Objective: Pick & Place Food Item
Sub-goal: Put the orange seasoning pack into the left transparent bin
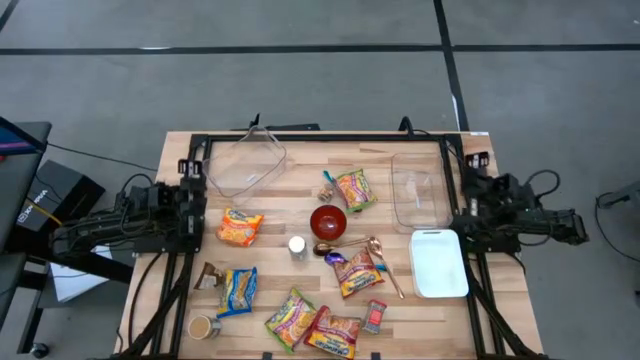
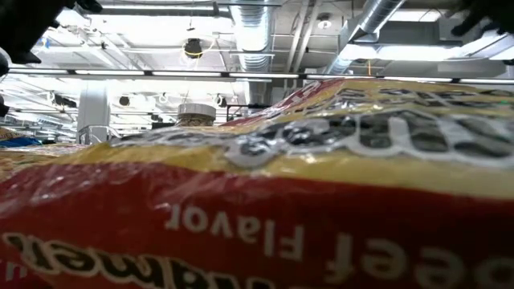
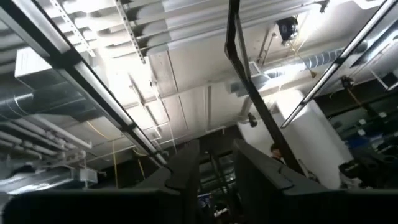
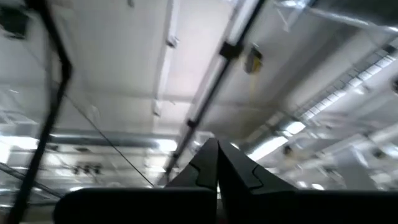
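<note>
While both arms rest folded at the sides, a wooden surface (image 1: 300, 150) seen from above holds scattered food items. The left gripper (image 3: 214, 168) sits at the left edge pointing at the ceiling, its two fingers slightly parted and holding nothing. The right gripper (image 4: 216, 165) sits at the right edge, also aimed upward, fingers pressed together and empty. A red bowl (image 1: 328, 222) stands near the middle, with an orange snack packet (image 1: 239, 228) to its left and a noodle packet (image 1: 355, 189) just behind it. More packets lie along the front edge. Two clear plastic tubs (image 1: 245, 160) sit at the back, and a white lid (image 1: 438, 263) lies front right.
</note>
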Available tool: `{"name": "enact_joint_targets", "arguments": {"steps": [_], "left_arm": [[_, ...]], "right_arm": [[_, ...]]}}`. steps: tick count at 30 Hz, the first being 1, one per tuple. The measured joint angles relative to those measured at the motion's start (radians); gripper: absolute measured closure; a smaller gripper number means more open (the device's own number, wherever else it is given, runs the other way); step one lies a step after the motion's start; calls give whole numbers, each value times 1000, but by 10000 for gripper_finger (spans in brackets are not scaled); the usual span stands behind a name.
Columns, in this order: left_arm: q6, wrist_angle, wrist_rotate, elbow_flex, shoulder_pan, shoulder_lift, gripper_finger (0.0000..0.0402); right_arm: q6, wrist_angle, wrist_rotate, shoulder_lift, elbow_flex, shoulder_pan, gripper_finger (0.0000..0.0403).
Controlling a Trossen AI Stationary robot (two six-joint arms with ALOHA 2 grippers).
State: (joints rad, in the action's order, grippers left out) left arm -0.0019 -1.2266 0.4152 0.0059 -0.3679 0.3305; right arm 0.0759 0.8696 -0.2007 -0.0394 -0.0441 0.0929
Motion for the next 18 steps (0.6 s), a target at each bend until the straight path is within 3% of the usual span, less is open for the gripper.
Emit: {"name": "enact_joint_targets", "arguments": {"steps": [4,12,18], "left_arm": [[51,-9,-8,0,0,0,272],[66,49,-111,16,0,5,196],[158,119,-227,54,0,68,141]], "right_arm": [[-63,-111,-141,0,0,0,403],[-73,-116,-141,-7,0,0,403],[17,-134,-164,-7,-17,2,402]]}}
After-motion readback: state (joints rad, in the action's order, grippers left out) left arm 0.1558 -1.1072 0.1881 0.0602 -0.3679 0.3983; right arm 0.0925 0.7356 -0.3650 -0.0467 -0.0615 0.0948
